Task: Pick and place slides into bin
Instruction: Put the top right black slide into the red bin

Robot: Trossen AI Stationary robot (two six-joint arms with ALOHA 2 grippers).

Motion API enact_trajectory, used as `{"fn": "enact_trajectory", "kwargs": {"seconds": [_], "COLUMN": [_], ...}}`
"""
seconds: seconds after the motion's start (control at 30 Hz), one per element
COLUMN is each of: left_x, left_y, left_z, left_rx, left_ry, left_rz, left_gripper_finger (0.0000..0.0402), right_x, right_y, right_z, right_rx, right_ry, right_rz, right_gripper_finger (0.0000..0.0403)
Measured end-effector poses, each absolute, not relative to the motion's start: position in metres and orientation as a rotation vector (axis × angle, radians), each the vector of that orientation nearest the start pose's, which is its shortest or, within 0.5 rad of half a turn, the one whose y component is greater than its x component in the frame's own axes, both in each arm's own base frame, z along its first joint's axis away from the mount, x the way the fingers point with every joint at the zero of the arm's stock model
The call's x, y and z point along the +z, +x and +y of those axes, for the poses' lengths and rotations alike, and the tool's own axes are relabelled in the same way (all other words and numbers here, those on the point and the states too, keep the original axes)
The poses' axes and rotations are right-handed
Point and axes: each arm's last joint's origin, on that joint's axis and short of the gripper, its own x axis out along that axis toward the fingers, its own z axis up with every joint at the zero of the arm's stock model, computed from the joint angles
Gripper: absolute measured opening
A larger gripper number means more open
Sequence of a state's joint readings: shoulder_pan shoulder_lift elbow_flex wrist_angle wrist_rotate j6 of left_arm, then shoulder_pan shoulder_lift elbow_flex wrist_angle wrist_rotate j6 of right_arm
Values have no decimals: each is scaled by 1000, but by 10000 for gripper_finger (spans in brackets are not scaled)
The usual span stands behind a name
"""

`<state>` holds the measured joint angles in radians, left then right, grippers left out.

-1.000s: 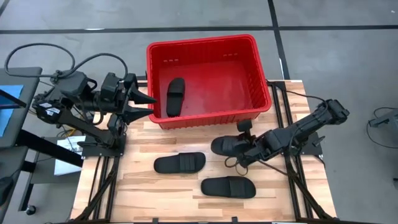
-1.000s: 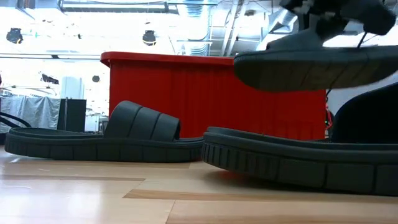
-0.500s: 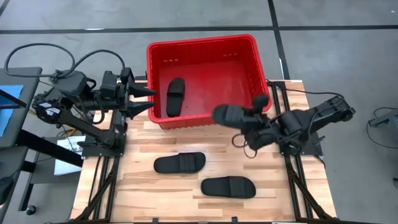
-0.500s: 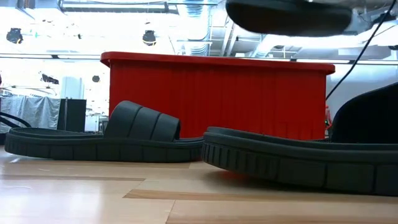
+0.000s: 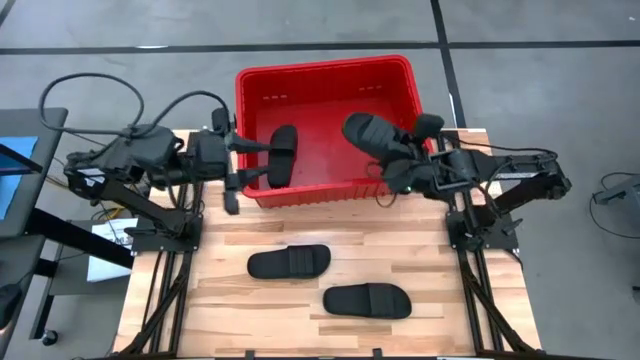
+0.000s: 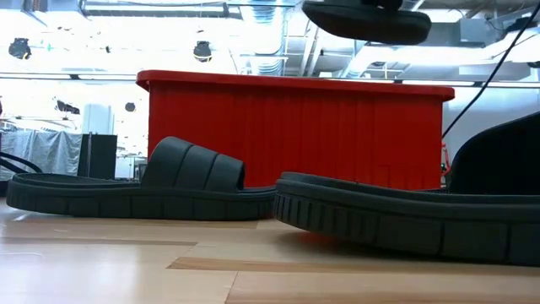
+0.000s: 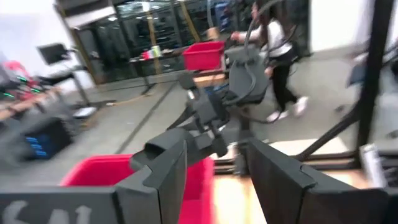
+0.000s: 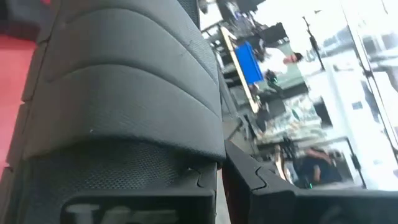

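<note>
The red bin (image 5: 325,130) stands at the table's far edge with one black slide (image 5: 282,155) lying flat on its floor. My right gripper (image 5: 402,170) is shut on a second slide (image 5: 372,133), which hangs over the bin's right half and above its rim (image 6: 367,19). Two more slides (image 5: 289,262) (image 5: 367,301) rest sole-down on the table. My left gripper (image 5: 246,168) is open over the bin's left rim and holds nothing (image 7: 217,180). My right gripper holds the slide by its ribbed strap (image 8: 186,155), at the strap's edge nearest the fingers. How the fingers close on it is hidden by the strap itself. The fingers come from the table's right, slanting slightly down. The slide is lifted clear above the bin.
The bin's thick near wall (image 6: 295,127) stands between the table slides and the bin's inside. Bare wood lies at the table's near edge (image 5: 230,320). In the left wrist view a person (image 7: 273,50) walks in the room beyond.
My right gripper has risen and gone toward the far edge, carrying its slide from just in front of the bin, over the near wall, to above the bin's inside; the slide has turned about on the way. My left gripper has rolled and edged toward the bin, staying open.
</note>
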<state>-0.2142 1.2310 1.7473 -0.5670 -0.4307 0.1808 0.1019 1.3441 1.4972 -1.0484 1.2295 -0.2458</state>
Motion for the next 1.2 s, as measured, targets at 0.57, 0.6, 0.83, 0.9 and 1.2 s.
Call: {"fn": "enact_trajectory", "kwargs": {"seconds": [0.57, 0.6, 0.83, 0.9, 1.2], "left_x": [500, 501, 502, 500, 471], "left_y": [265, 265, 263, 265, 297], "left_z": [9, 15, 66, 79, 114], "left_rx": [621, 635, 512, 460, 332], "left_ry": [285, 246, -158, -260, -507], "left_rz": [164, 151, 33, 15, 92], "left_gripper_finger": [161, 161, 161, 161, 161], "right_x": [404, 404, 406, 407, 412], "right_y": [251, 251, 251, 253, 257], "right_z": [-5, -5, -1, -1, -1], "right_rx": [-948, -945, -954, -949, -946], "right_ry": [-876, -880, -914, -929, -950], "right_rz": [884, 883, 882, 881, 860], "right_gripper_finger": [0, 0, 0, 0, 0]}}
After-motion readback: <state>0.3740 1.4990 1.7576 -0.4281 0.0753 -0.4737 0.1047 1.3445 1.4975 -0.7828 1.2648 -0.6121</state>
